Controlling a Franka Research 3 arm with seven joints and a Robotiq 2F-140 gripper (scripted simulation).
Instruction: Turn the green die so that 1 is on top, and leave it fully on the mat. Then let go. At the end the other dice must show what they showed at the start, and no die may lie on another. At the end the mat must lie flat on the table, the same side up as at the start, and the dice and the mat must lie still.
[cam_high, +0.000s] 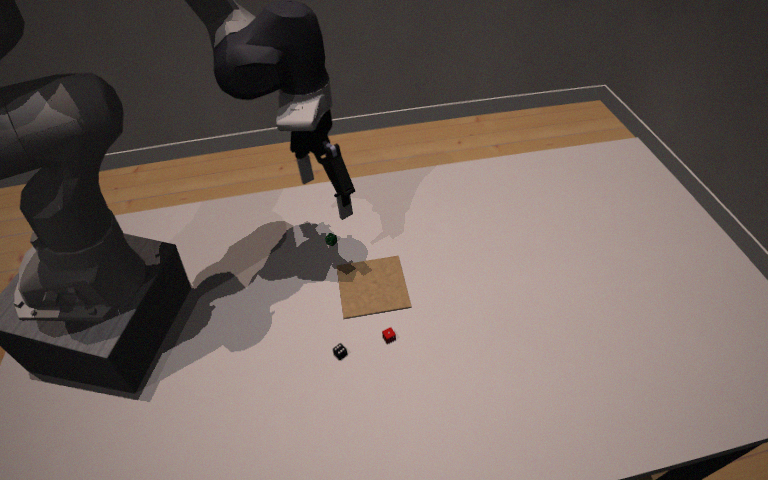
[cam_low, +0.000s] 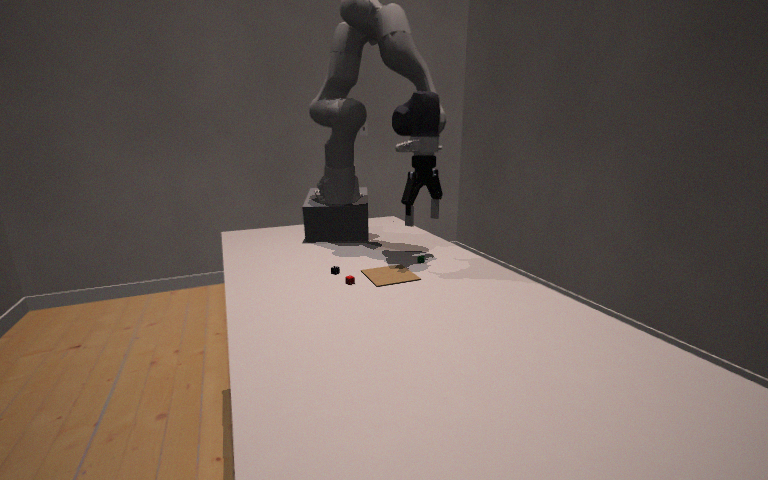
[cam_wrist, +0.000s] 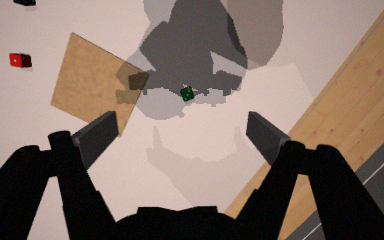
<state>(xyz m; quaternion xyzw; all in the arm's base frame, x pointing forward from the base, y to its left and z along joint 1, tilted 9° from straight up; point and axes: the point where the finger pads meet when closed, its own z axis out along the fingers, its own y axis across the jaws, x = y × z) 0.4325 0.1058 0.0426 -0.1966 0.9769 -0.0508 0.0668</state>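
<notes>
The green die (cam_high: 331, 239) lies on the white table top in the arm's shadow, just off the far corner of the tan mat (cam_high: 374, 286). It also shows in the exterior view (cam_low: 420, 258) and in the wrist view (cam_wrist: 187, 93), beside the mat (cam_wrist: 92, 82). Its top face is too small to read. My gripper (cam_high: 326, 189) hangs open and empty well above the die; it also shows in the exterior view (cam_low: 421, 216), and in the wrist view (cam_wrist: 182, 131) the die sits between and beyond the two fingertips.
A red die (cam_high: 388, 335) and a black die (cam_high: 339, 351) lie on the table in front of the mat, apart from each other. The robot base (cam_high: 84, 316) stands at the left. The table's far edge and the wooden floor lie behind the gripper.
</notes>
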